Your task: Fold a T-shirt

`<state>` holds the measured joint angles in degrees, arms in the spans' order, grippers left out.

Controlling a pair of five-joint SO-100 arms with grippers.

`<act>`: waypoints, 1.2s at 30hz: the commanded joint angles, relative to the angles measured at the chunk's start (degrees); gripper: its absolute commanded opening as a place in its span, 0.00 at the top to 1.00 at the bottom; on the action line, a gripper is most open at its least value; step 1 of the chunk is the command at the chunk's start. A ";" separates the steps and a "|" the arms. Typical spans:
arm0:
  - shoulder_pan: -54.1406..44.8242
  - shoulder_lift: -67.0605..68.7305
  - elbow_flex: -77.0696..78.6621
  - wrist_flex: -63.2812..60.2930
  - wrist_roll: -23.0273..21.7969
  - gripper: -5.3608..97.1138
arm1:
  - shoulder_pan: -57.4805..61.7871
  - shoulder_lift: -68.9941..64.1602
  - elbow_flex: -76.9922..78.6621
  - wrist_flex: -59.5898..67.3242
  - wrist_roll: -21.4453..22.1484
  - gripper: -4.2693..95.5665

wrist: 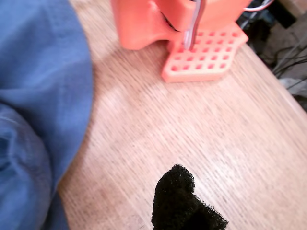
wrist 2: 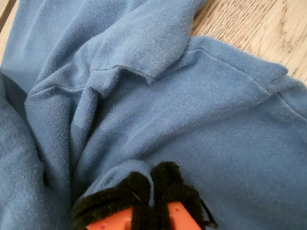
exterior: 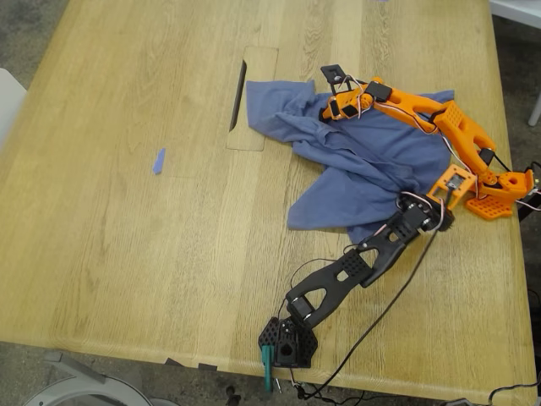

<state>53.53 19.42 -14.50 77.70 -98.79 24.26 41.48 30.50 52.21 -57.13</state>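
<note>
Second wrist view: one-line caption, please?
My second gripper pinches a fold of the crumpled T-shirt on the wooden table.

T-shirts: we count one crumpled slate-blue cotton T-shirt (exterior: 363, 173)
Scraps: we count one small blue scrap (exterior: 158, 161)
Arms: we count two, one orange plastic arm (exterior: 448, 127) and one black plastic arm (exterior: 355, 271)
Tables: we count one light wooden table (exterior: 127, 254)
Table slots: we count one narrow dark slot (exterior: 238, 95)
</note>
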 commanded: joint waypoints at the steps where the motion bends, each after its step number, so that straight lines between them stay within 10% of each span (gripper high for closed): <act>1: 0.00 5.19 -4.48 0.79 2.55 0.28 | 1.41 0.88 -3.78 0.44 0.18 0.96; 11: 0.00 2.46 -4.39 0.18 15.56 0.21 | 1.23 0.88 -4.22 1.76 0.00 0.96; 36: -11.78 -12.57 -4.66 -1.41 30.41 0.24 | -0.09 1.05 -6.68 4.04 0.26 0.96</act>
<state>45.62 6.50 -16.96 75.59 -70.14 24.26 41.48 27.60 56.16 -57.13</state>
